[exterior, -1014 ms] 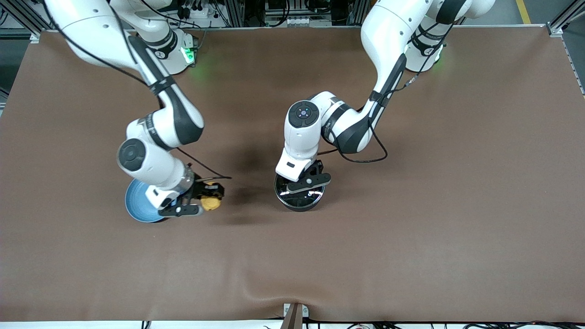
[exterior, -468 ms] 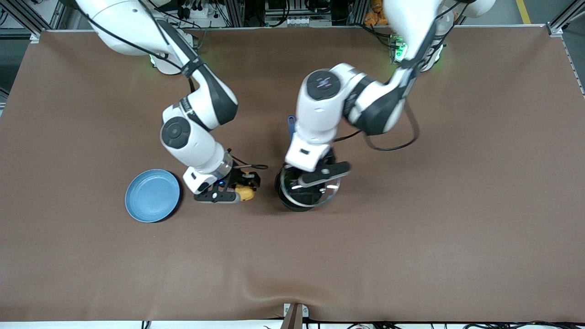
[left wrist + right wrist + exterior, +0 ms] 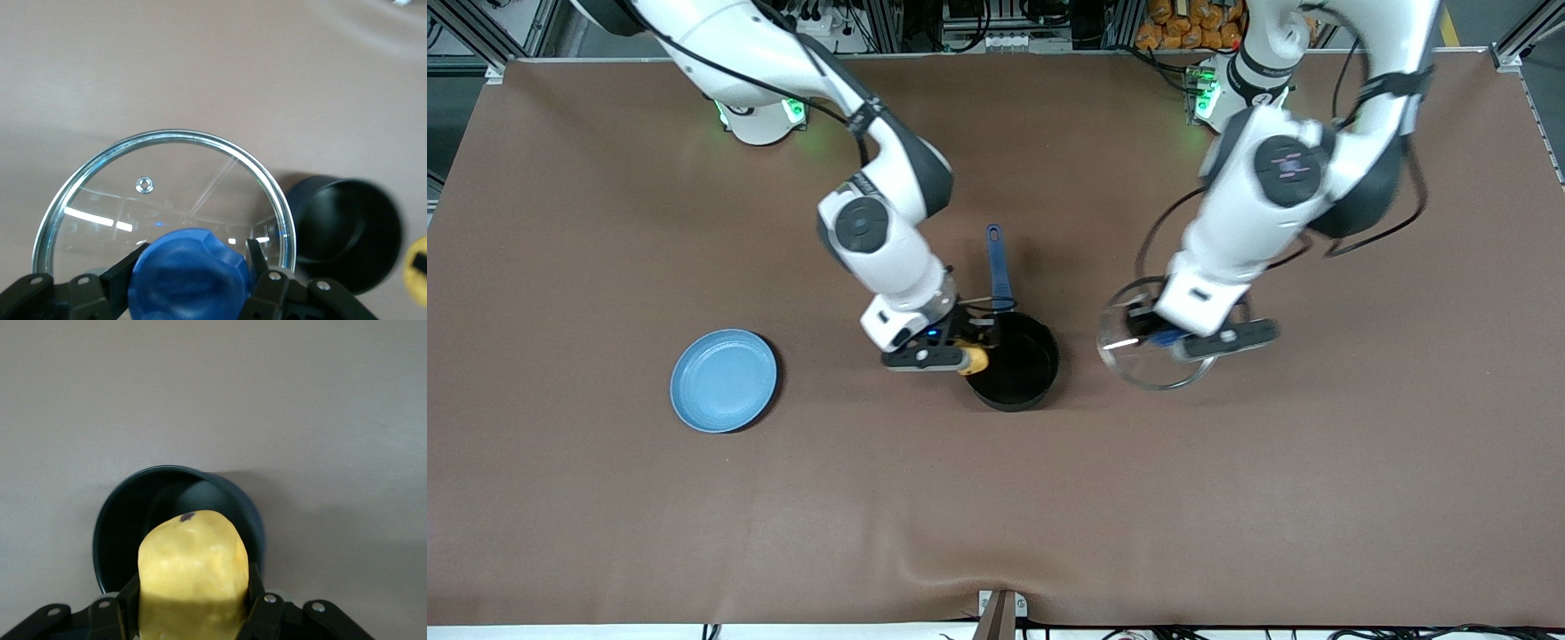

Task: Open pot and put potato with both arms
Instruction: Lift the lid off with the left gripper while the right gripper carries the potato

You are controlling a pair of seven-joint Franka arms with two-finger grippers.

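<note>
On the brown counter [image 3: 1227, 498], front view, the pot [image 3: 1016, 360] is standing open, its blue handle [image 3: 997, 258] pointing toward the bases; the right gripper [image 3: 951, 351] is pinching the potato [image 3: 975, 360] at its rim. Left wrist view: the left gripper [image 3: 193, 280] is clamping the lid [image 3: 167, 200] by its knob [image 3: 190, 273]. Right wrist view: the potato is hanging over the pot.

**Colours and patterns on the table**

Pot [image 3: 1014, 364]: black bowl, blue handle.
Potato [image 3: 193, 573]: yellow, one small dark spot.
Lid [image 3: 167, 200]: clear glass, silver metal rim, blue knob [image 3: 190, 273].
Plate [image 3: 723, 380]: light blue, plain.
Table [image 3: 1316, 489]: plain brown cover.
Right gripper [image 3: 951, 347] and left gripper [image 3: 1169, 336]: black.
Arms [image 3: 889, 258]: white with black joint bands; bases lit green.
</note>
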